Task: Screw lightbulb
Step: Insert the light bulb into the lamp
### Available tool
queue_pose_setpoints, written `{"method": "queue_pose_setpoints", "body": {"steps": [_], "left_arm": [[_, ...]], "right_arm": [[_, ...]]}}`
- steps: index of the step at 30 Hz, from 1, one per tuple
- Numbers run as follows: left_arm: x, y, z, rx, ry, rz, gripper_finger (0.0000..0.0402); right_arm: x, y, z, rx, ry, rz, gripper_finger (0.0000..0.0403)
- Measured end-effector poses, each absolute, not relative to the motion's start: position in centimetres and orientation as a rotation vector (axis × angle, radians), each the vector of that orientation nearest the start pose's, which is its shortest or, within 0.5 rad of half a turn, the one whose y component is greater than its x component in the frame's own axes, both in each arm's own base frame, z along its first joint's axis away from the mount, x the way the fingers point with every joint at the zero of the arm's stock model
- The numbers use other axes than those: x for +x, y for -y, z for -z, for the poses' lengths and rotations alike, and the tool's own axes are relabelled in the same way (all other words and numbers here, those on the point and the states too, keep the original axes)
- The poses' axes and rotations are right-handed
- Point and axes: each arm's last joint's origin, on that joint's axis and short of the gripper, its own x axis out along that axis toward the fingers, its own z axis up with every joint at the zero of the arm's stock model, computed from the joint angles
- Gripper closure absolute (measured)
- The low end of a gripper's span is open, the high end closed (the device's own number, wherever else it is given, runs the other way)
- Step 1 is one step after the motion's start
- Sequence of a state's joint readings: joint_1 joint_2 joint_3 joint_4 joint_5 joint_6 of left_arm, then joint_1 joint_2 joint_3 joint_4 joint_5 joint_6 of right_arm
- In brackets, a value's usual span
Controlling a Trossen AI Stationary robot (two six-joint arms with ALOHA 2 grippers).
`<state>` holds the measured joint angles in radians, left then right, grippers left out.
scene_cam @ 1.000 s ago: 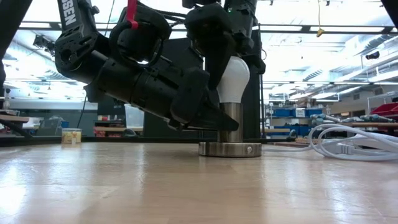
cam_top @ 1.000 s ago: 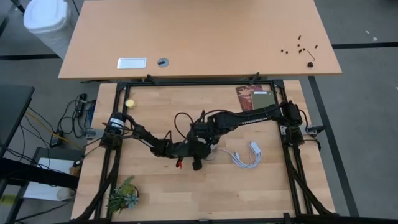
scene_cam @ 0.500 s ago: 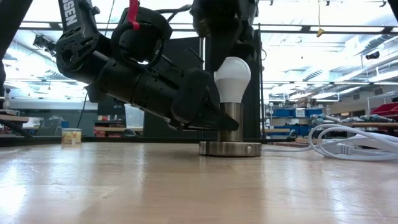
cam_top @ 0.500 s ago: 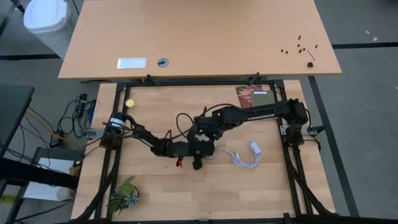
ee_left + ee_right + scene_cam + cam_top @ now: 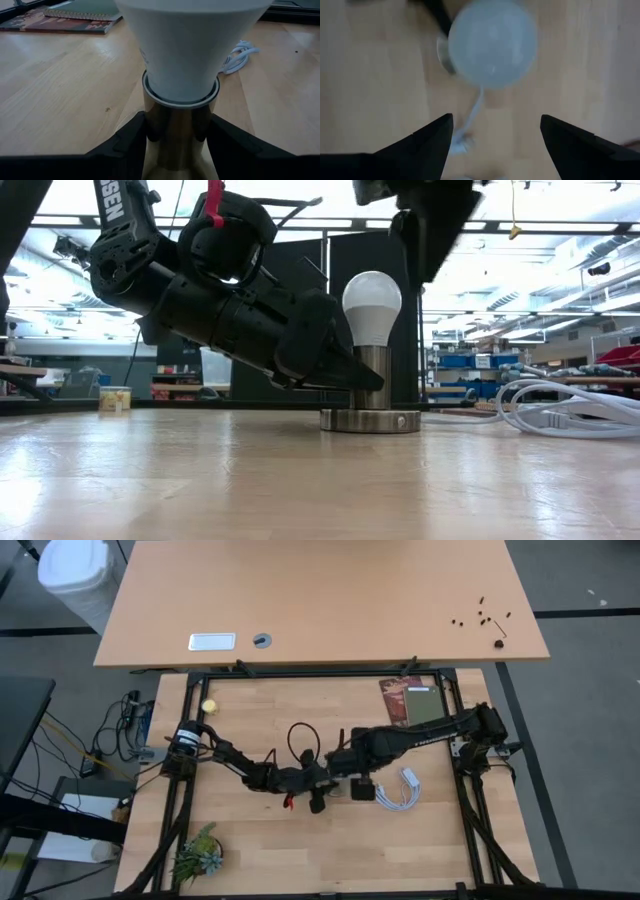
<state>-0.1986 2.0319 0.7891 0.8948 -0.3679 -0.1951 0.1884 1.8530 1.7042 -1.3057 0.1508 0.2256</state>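
Observation:
The white lightbulb (image 5: 371, 305) stands upright in a metal socket (image 5: 372, 394), whose round base rests on the table. The bulb also shows in the left wrist view (image 5: 192, 45) and the right wrist view (image 5: 492, 45). My left gripper (image 5: 330, 368) is shut on the socket's stem just below the bulb. My right gripper (image 5: 496, 118) is open and empty. It hangs above the bulb and a little to its right (image 5: 430, 225). In the high view (image 5: 360, 787) the arms cover the bulb. My left gripper pinches the socket's upright metal stem (image 5: 177, 125) between its two fingers (image 5: 131, 134), just under the bulb's neck. The fingers come from the table's left, nearly level and slanting slightly down, and lie across the stem. The socket stands upright with its base disc (image 5: 370, 420) on the table.
A coiled white cord with a plug (image 5: 398, 790) lies right of the socket. Books (image 5: 410, 698) lie at the far right of the table. A small plant (image 5: 197, 852) is at the near left, and a small yellow thing (image 5: 209, 706) at the far left.
My right gripper was around the bulb's top. It has come off the bulb, risen, and moved toward the table's right. The bulb stays upright in the socket.

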Motion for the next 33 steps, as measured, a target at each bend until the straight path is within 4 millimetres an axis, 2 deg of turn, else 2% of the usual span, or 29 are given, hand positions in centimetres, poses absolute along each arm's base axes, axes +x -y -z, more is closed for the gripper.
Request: {"method": "queue_pose_setpoints", "body": {"steps": [6, 12, 18, 23, 28, 33], "left_arm": [[35.7, 6.2, -9.5, -0.066, -0.324, -0.166, 0.0217], [35.8, 6.4, -9.5, -0.029, -0.331, -0.093, 0.0217], [35.8, 6.5, -9.5, -0.006, -0.334, -0.058, 0.0217], [35.8, 6.5, -9.5, 0.017, -0.332, -0.054, 0.0217], [35.8, 6.5, -9.6, 0.021, -0.328, -0.053, 0.0217], [35.8, 6.6, -9.6, 0.020, -0.319, -0.049, 0.0217]], "right_arm": [[34.3, -7.9, -27.9, -0.421, -1.463, -0.087, 0.0094], [34.0, -7.3, -25.6, -0.687, -1.498, -0.181, 0.0094], [35.2, -6.7, -24.1, -0.812, -1.388, -0.291, 0.0094], [36.1, -7.0, -24.1, -0.849, -1.288, -0.341, 0.0094], [36.3, -7.4, -24.1, -0.841, -1.223, -0.490, 0.0094], [36.9, -7.7, -24.3, -0.883, -1.126, -0.556, 0.0094]]}}
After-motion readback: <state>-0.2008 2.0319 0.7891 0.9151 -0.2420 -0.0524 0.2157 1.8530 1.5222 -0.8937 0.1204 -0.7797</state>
